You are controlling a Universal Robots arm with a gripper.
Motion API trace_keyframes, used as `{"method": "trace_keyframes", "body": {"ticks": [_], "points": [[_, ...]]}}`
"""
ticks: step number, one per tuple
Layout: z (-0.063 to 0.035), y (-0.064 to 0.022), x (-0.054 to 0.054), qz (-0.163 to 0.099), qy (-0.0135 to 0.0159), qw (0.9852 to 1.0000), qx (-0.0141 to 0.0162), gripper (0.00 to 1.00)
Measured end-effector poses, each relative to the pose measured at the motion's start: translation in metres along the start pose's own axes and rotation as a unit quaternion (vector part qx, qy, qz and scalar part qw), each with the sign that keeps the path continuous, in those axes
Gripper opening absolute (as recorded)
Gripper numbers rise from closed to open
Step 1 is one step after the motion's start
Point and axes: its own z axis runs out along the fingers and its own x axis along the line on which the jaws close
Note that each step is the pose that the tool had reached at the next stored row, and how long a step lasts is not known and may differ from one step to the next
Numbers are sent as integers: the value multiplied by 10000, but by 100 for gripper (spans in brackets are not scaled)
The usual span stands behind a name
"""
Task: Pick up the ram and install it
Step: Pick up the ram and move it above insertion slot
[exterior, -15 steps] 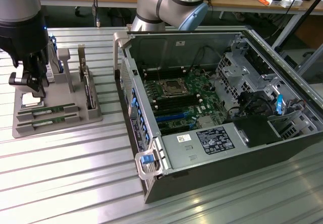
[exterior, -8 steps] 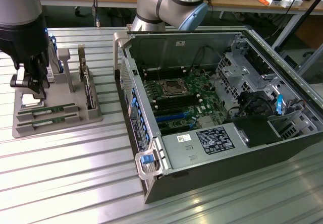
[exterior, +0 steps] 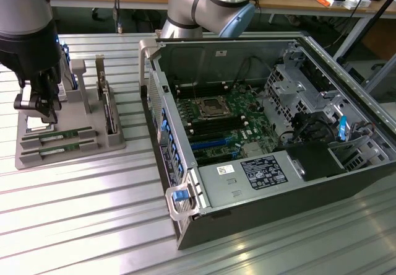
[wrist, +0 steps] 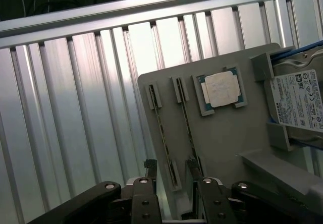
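My jaws stand part open with nothing between them and nothing held. They hang over the grey tray (wrist: pixel 227 143), at the end where its two long slots finish.

The ram (wrist: pixel 162 133) is a thin green stick standing on its edge in the slot nearest the tray's outer side. Its near end lies well below my two tips. Neither tip touches it. A second stick (wrist: pixel 188 128) of the same kind stands in the next slot, further in on the tray, and runs alongside the first.

Further in again, a square silver processor chip (wrist: pixel 222 89) lies flat in a shallow recess. On the far side of the tray from the sticks, a hard drive (wrist: pixel 298 105) with a white label is propped in a raised bracket.

The tray rests on the ribbed metal worktop (exterior: pixel 93 225). Just beside the tray, on the exterior view's right of it, an open computer case (exterior: pixel 346 182) lies on its side with the motherboard (exterior: pixel 216 117) facing up.
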Motion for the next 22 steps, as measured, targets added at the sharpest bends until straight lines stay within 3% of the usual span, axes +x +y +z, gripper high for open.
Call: {"method": "trace_keyframes", "body": {"ticks": [11,14,17,19,20,22], "points": [[62,-3,2,-12,1,10000,0,36],[73,-3,1,-271,13,9996,-7,36],[84,-4,2,-791,37,9969,-19,36],[88,-4,2,-978,45,9952,-24,36],[89,-4,2,-1162,54,9932,-29,36],[92,-5,2,-1178,54,9930,-29,36]]}}
